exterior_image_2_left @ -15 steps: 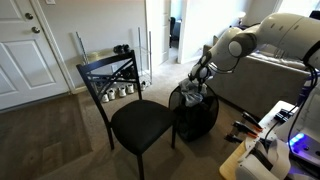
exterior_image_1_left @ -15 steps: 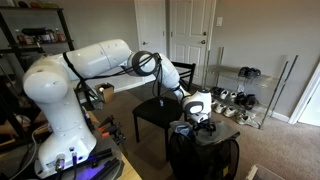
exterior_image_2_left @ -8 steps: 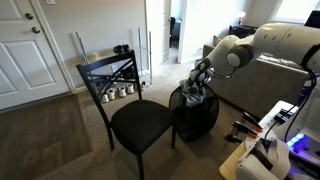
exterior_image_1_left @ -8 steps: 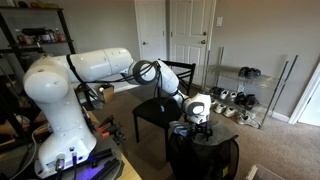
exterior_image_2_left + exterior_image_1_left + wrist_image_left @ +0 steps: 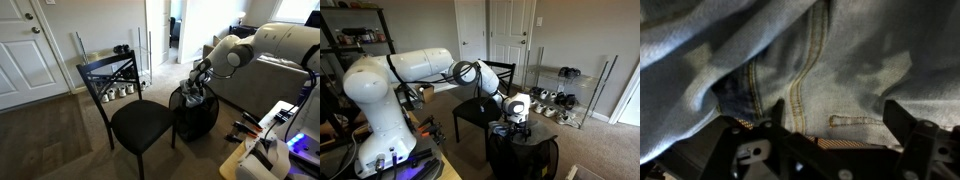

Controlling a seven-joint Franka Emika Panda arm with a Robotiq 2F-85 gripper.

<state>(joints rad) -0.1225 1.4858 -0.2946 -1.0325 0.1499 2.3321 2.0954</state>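
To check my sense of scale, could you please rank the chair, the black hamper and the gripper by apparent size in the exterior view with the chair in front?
1. chair: largest, but also nearest the camera.
2. black hamper: middle.
3. gripper: smallest, at the hamper's top.

The arm (image 5: 470, 72) hangs lower than a second ago, its elbow dropped, and the gripper (image 5: 518, 122) sits slightly deeper, closer to the jeans (image 5: 840, 60).
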